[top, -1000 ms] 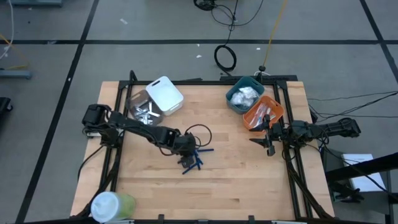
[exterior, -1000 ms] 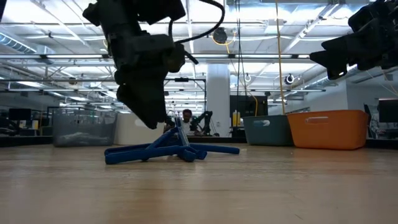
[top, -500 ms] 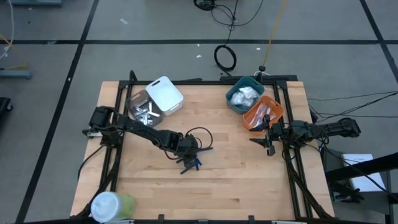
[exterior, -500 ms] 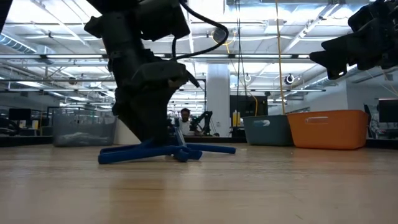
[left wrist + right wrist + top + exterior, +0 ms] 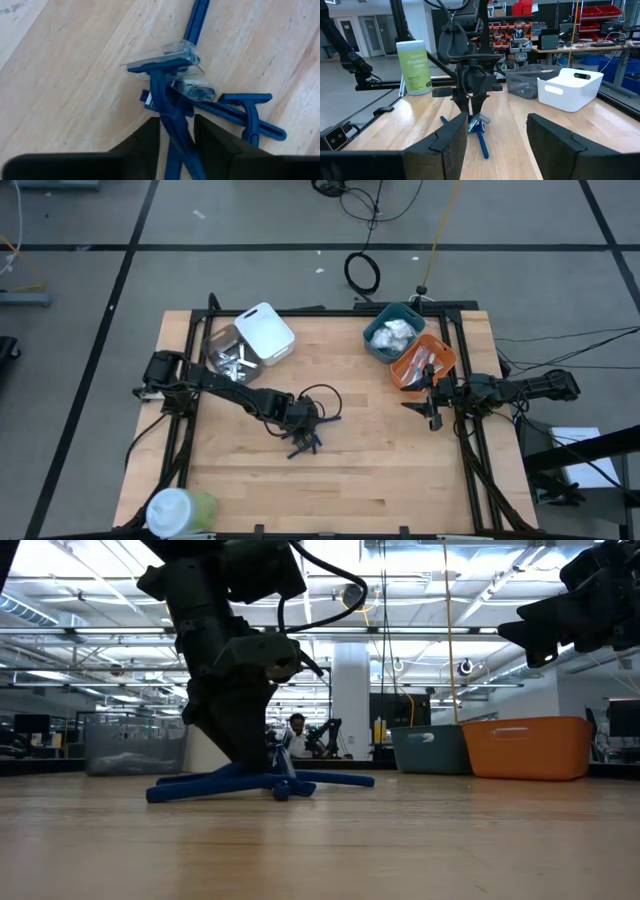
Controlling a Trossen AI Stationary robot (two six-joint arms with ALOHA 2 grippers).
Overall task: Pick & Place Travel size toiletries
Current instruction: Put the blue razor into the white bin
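Observation:
Several dark blue sticks [image 5: 305, 442], razors with clear caps, lie crossed in a small pile on the table's middle; the low view shows the pile [image 5: 250, 783] flat on the wood. My left gripper [image 5: 300, 428] stands over the pile, pointing down, shut on one stick [image 5: 176, 135]. My right gripper [image 5: 432, 412] hovers open near the right edge beside the orange bin [image 5: 425, 360], and its wrist view [image 5: 502, 140] looks toward the pile. My left gripper pinches one dark blue stick by its handle [image 5: 172, 120] between the two fingers [image 5: 150, 142], coming from above. The fingers lie along the handle, and its capped head [image 5: 165, 57] points away from them. The stick still lies on the pile on the table.
At the far left stand a clear bin of silver tubes [image 5: 232, 360] and a white bin [image 5: 265, 333]. A teal bin [image 5: 392, 332] holding white packets stands at the far right. A green white-lidded cup [image 5: 180, 510] stands at the near left corner. Bare wood lies near the pile.
My left gripper has come down onto the pile of blue sticks. The pile has slid a little toward the table's left edge.

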